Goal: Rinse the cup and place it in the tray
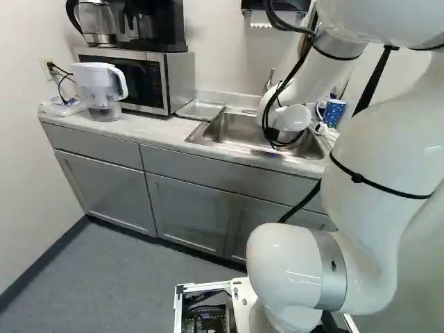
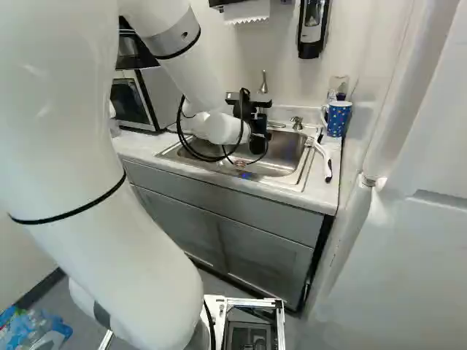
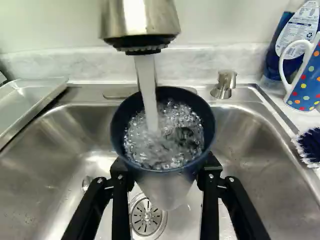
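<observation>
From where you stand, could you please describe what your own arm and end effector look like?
My arm is glossy white with rounded segments, silver-grey collars, black ties and black cables. My end effector is black, with two slim fingers and small round silver screws.

Two from behind, sink [image 3: 40, 160] shared, wrist close

Reaching forward and down with a jointed white arm [image 2: 66, 146], gripping with a black two-fingered hand [image 2: 259, 124].
Rises from the rounded joint [image 1: 284, 263] at the foot, bends high up, slopes down to a white wrist [image 2: 221, 127] looped in black cables [image 1: 295, 69]; holds both fingers [image 3: 120, 200] parted, pressing inward from either side.
</observation>
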`<state>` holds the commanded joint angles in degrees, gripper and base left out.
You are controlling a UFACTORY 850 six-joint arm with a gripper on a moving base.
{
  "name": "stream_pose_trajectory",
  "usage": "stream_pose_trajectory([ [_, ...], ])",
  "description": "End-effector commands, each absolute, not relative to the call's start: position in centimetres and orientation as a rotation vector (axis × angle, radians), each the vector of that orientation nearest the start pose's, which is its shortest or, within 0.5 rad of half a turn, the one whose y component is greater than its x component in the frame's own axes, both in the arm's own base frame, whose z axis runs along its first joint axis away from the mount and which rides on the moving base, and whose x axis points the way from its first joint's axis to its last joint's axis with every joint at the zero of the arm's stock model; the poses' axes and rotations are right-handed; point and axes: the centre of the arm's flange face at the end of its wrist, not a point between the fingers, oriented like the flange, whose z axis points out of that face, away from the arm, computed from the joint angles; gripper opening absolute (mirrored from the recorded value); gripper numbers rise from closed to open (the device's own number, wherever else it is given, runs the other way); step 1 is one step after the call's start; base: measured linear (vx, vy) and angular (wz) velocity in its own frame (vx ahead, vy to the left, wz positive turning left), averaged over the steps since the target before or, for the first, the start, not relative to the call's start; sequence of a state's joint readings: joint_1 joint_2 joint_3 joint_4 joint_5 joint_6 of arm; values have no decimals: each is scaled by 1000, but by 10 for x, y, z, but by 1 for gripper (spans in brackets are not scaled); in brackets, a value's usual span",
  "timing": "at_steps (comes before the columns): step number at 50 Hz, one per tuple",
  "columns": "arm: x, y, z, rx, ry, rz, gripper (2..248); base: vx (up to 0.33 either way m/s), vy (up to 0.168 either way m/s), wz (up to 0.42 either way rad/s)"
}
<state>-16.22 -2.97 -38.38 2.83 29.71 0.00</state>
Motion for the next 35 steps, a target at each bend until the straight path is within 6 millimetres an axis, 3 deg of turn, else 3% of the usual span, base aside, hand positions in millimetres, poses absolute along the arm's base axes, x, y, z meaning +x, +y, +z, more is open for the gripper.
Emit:
stream_pose_trajectory([
  [16,458,-117,456,-2729,417,-1754,126,0,0,0],
  [35,468,-88,475,-2677,324,-1794,126,0,0,0],
])
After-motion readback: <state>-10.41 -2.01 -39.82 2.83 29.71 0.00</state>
